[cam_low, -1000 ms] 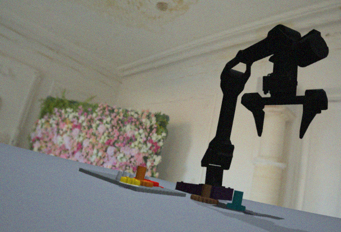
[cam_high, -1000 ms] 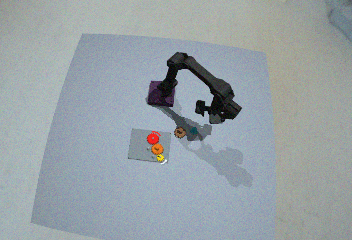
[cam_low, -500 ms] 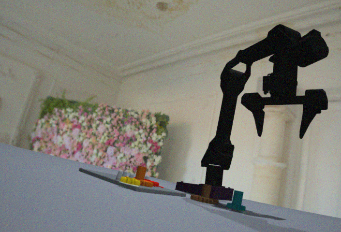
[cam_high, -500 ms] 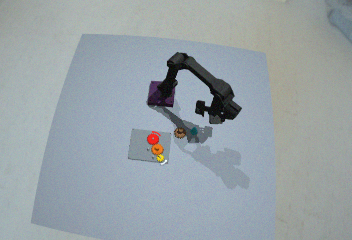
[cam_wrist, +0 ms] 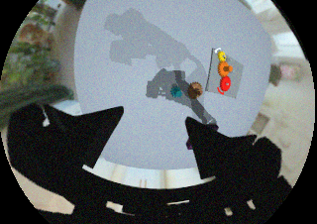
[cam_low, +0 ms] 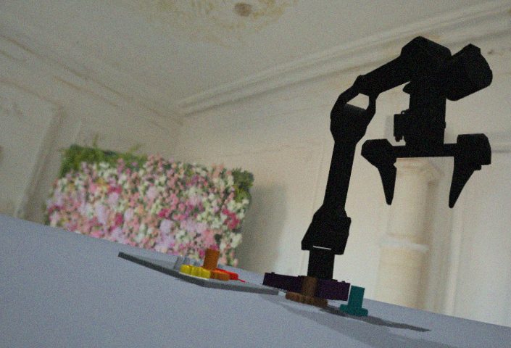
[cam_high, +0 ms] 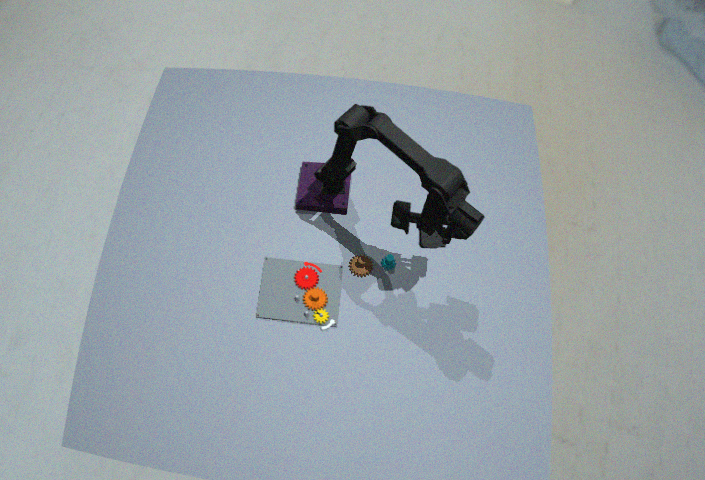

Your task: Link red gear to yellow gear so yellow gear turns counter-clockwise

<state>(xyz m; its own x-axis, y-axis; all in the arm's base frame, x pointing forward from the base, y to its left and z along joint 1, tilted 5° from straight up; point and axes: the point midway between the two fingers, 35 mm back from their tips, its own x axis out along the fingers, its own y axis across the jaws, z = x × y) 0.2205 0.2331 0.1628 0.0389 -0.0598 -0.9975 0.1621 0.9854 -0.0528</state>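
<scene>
The grey board [cam_high: 276, 288] [cam_low: 157, 270] [cam_wrist: 238, 75] lies on the table. On it sit the red gear [cam_high: 302, 281] [cam_wrist: 225, 83], the yellow gear [cam_high: 320, 318] [cam_low: 194, 271] [cam_wrist: 222, 59] and, between them, an orange gear [cam_high: 310, 304] [cam_low: 211, 260] [cam_wrist: 224, 69] that looks flat and touching both. Two empty pegs [cam_high: 296, 298] [cam_high: 306, 314] stand beside the orange gear. A brown gear [cam_high: 355, 270] [cam_low: 308, 298] [cam_wrist: 195, 90] and a small teal gear [cam_high: 388, 262] [cam_low: 356, 301] [cam_wrist: 175, 91] stand on the table beside the board. My gripper [cam_low: 420, 205] [cam_wrist: 155, 115] is open and empty, high above the table, away from the board.
The purple arm base [cam_high: 321, 203] [cam_low: 282, 280] stands behind the board and loose gears. The red arrow [cam_high: 314, 266] and white arrow [cam_high: 328, 324] are marked beside their gears. The arm's shadow falls across the brown and teal gears.
</scene>
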